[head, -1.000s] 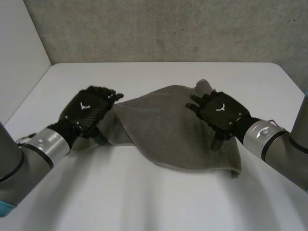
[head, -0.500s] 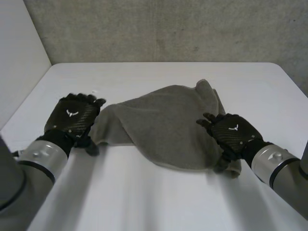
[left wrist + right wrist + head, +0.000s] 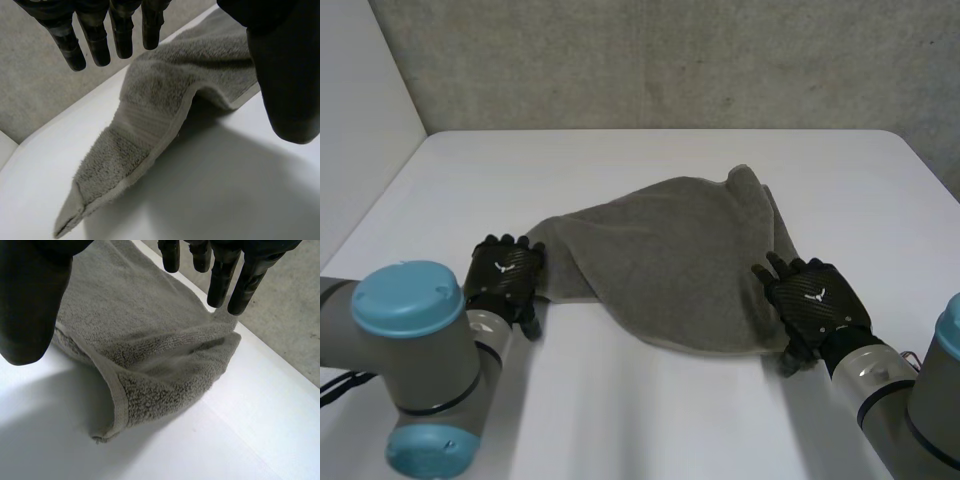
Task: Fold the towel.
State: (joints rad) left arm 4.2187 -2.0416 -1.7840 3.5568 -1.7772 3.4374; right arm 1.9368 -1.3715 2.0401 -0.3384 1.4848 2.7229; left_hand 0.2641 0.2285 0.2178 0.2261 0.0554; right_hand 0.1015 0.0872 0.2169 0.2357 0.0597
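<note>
As the head camera shows it, the grey towel [image 3: 660, 262] lies rumpled across the middle of the frame on the white table [image 3: 650, 420]. It is bunched to a peak at centre-right, and its near edge sags toward lower centre. At lower left the left hand [image 3: 505, 280] sits back-up at the towel's left end, fingertips just beside the cloth edge; contact cannot be told from this view. At lower right the right hand [image 3: 812, 305] sits back-up over the towel's near right corner. Left wrist camera: fingers [image 3: 95, 37] straight and spread, thumb held apart, nothing between them, so this hand is wide open and empty. Beyond its fingertips the towel's end runs out to a pointed corner flat on the table, and the hemmed edge arches up off the surface near the thumb. Right wrist camera: fingers [image 3: 220, 282] straight, thumb apart, no cloth gripped, so this hand is likewise open and empty. Under that palm the towel corner is rolled over on itself, the hem curling down to the table. A grey wall [image 3: 670, 60] fills the top of the head frame.
</note>
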